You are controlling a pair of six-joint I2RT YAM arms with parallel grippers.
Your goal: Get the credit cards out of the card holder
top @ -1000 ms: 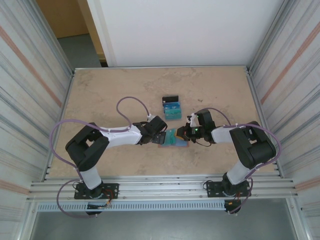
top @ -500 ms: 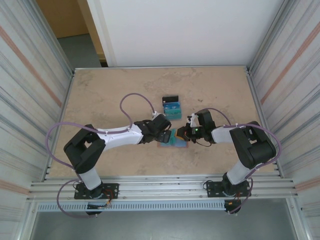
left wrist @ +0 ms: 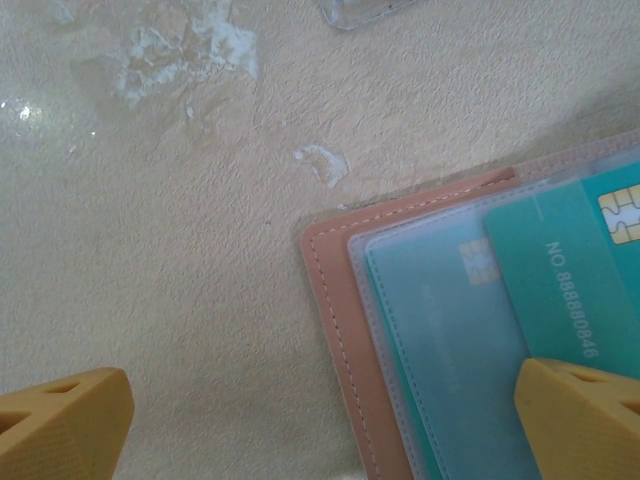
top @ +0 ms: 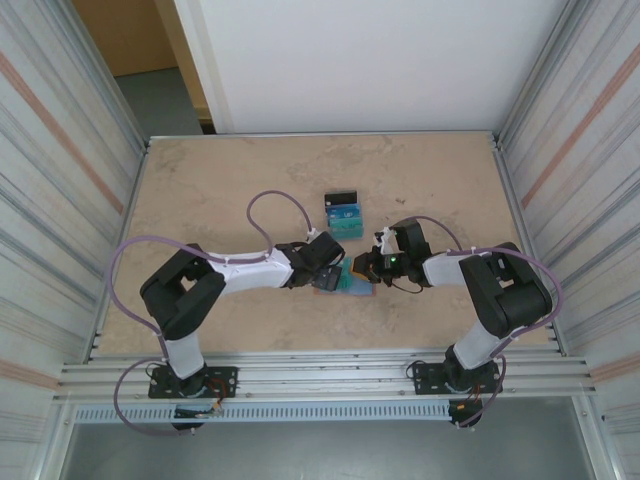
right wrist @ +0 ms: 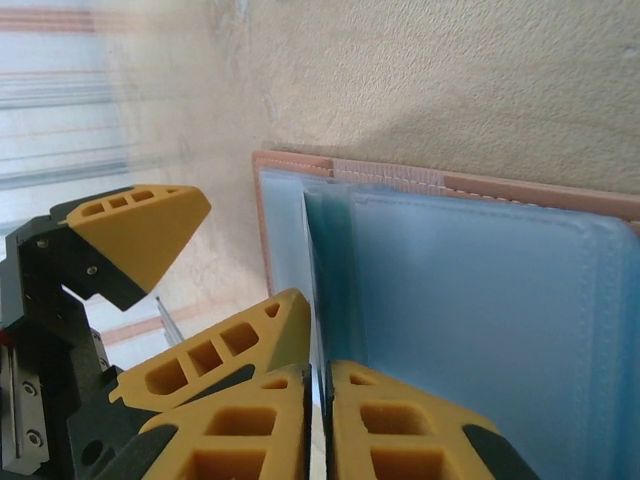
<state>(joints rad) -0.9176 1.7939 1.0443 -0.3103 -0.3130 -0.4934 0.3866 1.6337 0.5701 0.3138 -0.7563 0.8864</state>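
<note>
Card holder [top: 347, 282] lies open on the worktop [top: 220, 190], near the middle and between the two arms. Three cards [top: 345, 213] sit in a clear plastic box just beyond it, on the far side. The left wrist view shows a teal card [left wrist: 560, 290] partly out of a clear pocket, its chip and number showing, and a second pale card fully sleeved beside it. Left pincer [left wrist: 320, 425] is spread wide and hangs low over the holder's salmon edge, one finger over bare worktop and the other over the teal card. Right pincer [right wrist: 318, 420] is almost pressed together, and it looks to nip a thin pale leaf of the holder; a card edge cannot be ruled out. Risks, as I judge them: if that nip slackens, the light holder has nothing to anchor it and will slide or lift with the card when the left pulls. A wide-spread left pincer closing here could catch the pocket film or the salmon border along with the card. A flat card on a hard surface may skid out from under the closing fingers. The two pincers work close together, so a bump is possible.
</note>
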